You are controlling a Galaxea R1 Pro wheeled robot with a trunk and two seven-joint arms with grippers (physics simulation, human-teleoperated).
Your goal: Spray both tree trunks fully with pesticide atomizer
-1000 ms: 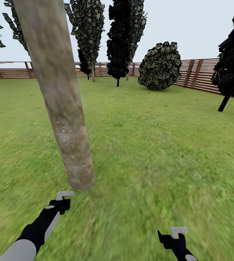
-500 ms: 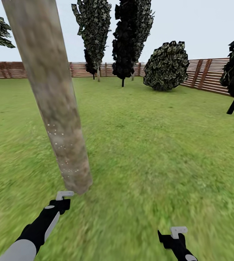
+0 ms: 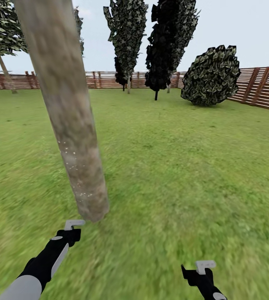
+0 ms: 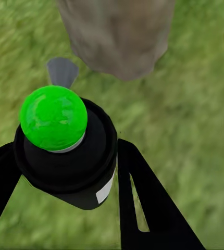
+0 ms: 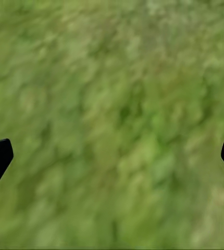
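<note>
The left gripper [image 4: 65,172] is clamping the pesticide atomizer [image 4: 65,146], pointing at the tree trunk [image 3: 74,137] rising just ahead, its long axis near upright. The right gripper [image 5: 112,156], farther off, is hanging wide apart over grass.

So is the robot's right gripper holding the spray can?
No, the right gripper is open over bare grass; the atomizer sits in the left gripper.
</note>
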